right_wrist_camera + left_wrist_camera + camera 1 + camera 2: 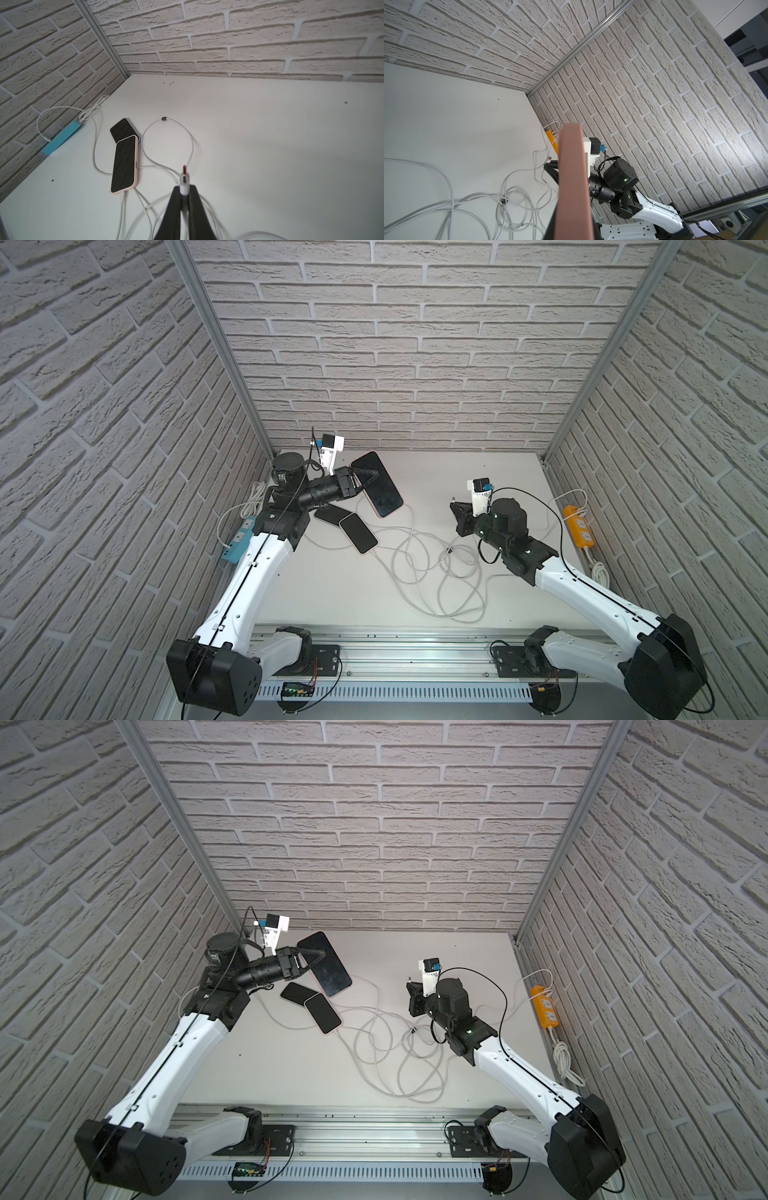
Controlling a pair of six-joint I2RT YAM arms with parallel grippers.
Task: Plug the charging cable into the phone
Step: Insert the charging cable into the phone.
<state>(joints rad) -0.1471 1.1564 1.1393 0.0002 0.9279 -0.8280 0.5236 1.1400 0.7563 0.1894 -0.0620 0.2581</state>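
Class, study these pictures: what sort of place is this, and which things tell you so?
Probably a robot test booth. Two robot arms are mounted on a metal rail, brick-pattern walls are framed by metal posts, and the white table holds phones, charging cables and power strips.

Left claw [373, 475] clamped, held aloft, right claw [185, 189] pinched shut

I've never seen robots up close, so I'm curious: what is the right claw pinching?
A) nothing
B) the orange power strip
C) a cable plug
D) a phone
C: in the right wrist view the right gripper is shut on the white plug, its metal tip poking out ahead; the phone is in the left gripper.
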